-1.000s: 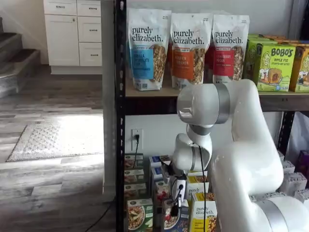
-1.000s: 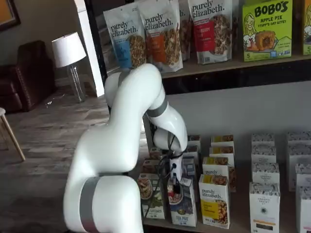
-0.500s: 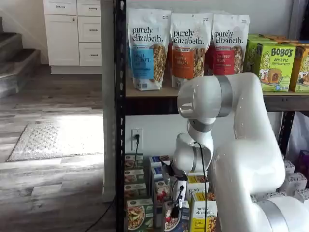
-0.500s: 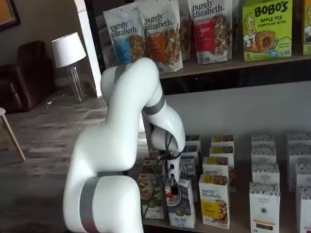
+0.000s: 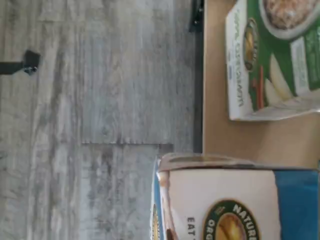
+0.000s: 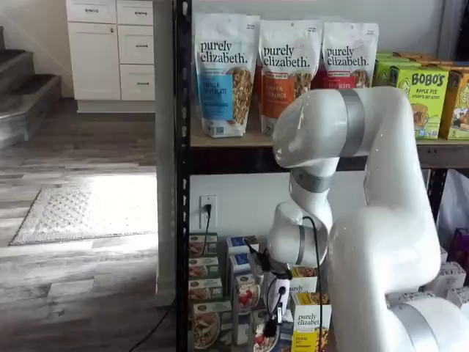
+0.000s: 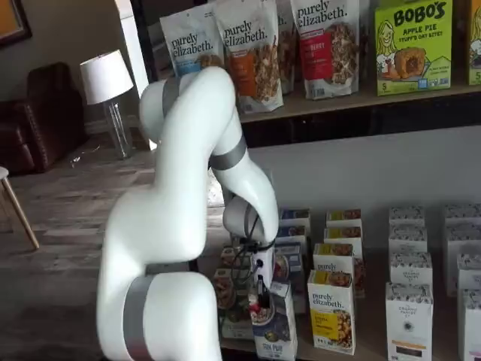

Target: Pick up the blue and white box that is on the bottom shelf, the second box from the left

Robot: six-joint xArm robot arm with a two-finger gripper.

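The blue and white box (image 7: 278,335) stands at the front of the bottom shelf (image 7: 373,331), tilted forward out of its row. My gripper (image 7: 261,295) holds its top and is shut on it. In a shelf view the black fingers (image 6: 277,317) sit over the same blue and white box (image 6: 262,339), mostly hidden by the arm. The wrist view shows the box's (image 5: 235,200) white and blue face close up, reaching past the edge of the tan shelf board (image 5: 217,110).
A green carton (image 6: 206,327) (image 5: 280,55) stands left of the held box and a yellow carton (image 7: 331,312) right of it. More cartons fill the rows behind and white boxes (image 7: 408,320) stand to the right. Granola bags (image 7: 252,53) sit on the tier above. Wood floor (image 5: 100,100) lies below.
The blue and white box has come forward and tipped out of its row with my gripper shut on it. The arm's elbow has risen and swung back from the shelf.
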